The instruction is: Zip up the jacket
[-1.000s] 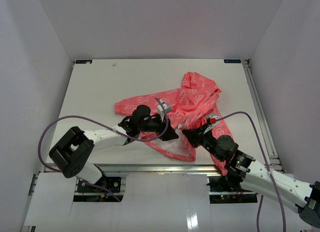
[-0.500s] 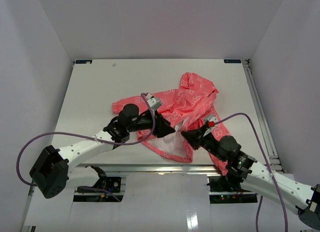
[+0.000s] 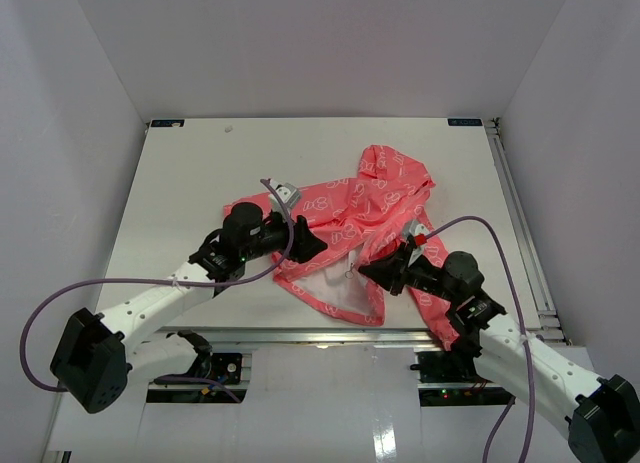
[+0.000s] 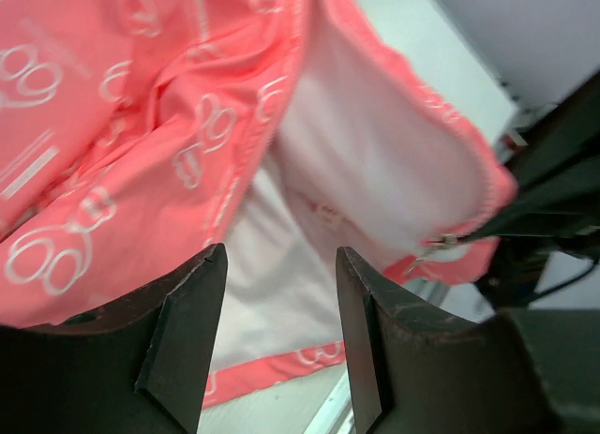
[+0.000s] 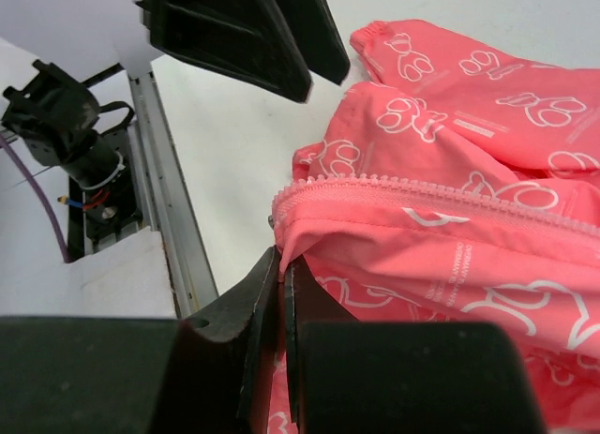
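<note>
The coral-pink jacket lies crumpled right of the table's middle, its front flap turned back so the white lining shows. My right gripper is shut on the jacket's front edge just below the end of the zipper teeth; in the right wrist view the pinch holds a fold of pink fabric. My left gripper hovers open at the jacket's left side with nothing between its fingers. Below it lie the lining and a small metal zipper pull.
A metal rail runs along the table's near edge, close under the jacket's hem. White enclosure walls stand on three sides. Purple cables loop from both arms; the left one hangs off the table's left front.
My left arm has drawn back to the left, its gripper opening a little and moving off the jacket. The front flap now lies more open. My right gripper keeps its grip, shifted slightly left.
</note>
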`<state>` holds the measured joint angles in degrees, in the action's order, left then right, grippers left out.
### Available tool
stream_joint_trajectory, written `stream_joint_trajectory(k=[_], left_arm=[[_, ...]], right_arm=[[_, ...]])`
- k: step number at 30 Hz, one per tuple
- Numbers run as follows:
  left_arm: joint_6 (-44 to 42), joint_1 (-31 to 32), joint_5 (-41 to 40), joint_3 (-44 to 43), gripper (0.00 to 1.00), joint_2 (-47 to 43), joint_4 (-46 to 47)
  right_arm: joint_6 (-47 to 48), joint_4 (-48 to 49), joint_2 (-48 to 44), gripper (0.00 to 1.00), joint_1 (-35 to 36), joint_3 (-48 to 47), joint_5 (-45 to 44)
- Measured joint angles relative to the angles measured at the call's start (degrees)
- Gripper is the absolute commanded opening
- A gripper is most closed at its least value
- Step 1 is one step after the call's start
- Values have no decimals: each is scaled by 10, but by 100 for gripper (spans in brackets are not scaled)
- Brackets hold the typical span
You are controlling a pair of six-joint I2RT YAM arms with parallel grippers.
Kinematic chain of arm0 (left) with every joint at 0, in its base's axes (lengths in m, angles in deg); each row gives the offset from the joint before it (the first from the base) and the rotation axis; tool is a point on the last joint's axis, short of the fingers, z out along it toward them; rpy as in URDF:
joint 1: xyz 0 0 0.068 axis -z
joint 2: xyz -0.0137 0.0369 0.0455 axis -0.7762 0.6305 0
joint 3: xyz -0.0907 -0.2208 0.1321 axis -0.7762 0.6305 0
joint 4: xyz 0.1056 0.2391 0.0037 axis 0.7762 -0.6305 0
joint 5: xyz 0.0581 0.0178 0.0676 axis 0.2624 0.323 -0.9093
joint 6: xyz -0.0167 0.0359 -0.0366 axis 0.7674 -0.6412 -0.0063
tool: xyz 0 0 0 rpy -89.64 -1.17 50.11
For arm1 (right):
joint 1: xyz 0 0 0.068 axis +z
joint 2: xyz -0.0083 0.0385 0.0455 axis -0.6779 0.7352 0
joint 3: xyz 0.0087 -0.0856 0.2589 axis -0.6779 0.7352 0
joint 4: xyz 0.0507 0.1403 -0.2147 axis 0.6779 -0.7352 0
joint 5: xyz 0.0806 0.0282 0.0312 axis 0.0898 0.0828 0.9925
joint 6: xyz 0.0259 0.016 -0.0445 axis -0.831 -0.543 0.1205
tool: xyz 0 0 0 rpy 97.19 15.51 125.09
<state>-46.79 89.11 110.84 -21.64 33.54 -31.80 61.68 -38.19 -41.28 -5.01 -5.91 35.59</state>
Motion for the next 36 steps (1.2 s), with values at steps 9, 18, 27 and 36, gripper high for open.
stream_joint_trajectory(k=[9, 18, 27, 36], left_arm=[[-14, -2, -138, -39, 64, 37, -141], [-72, -2, -96, -211, 67, 161, -299], [-158, -4, -81, -297, 71, 229, -495], [-201, -6, -86, -296, 73, 233, -564]], right_arm=[[-33, 113, 66, 8, -54, 3, 181], [-54, 184, 78, 8, -58, 4, 255], [-70, 212, 83, 8, -59, 14, 271], [-81, 218, 66, 8, -60, 22, 272]])
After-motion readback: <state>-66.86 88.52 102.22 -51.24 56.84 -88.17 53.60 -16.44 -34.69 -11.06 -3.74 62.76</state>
